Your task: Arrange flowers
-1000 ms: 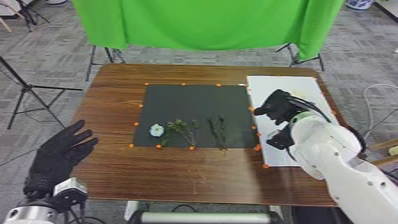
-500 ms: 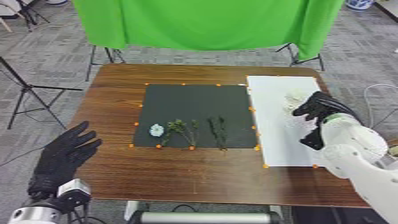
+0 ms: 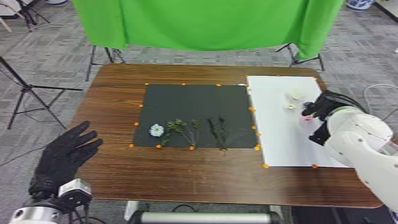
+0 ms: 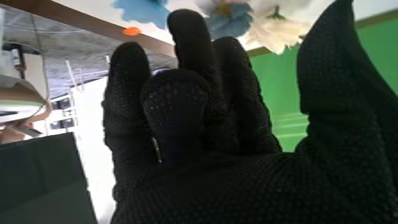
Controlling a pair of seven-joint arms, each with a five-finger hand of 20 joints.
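My right hand is over the right part of the white board, close to several small pale flowers and a pinkish one. In the right wrist view, the right hand is open and empty, its thumb spread from the fingers; past the fingertips are a cream flower and blue ones. My left hand hovers open at the table's left. On the dark mat lie a light blue flower, leafy budded stems and thin dark-green stems.
Orange dots mark the edges of mat and board on the brown table. A green cloth hangs beyond the far edge, with tripods around.
My right hand has moved right, away from the dark mat and across the white board, uncovering pale flowers there. The left hand has stayed about where it was.
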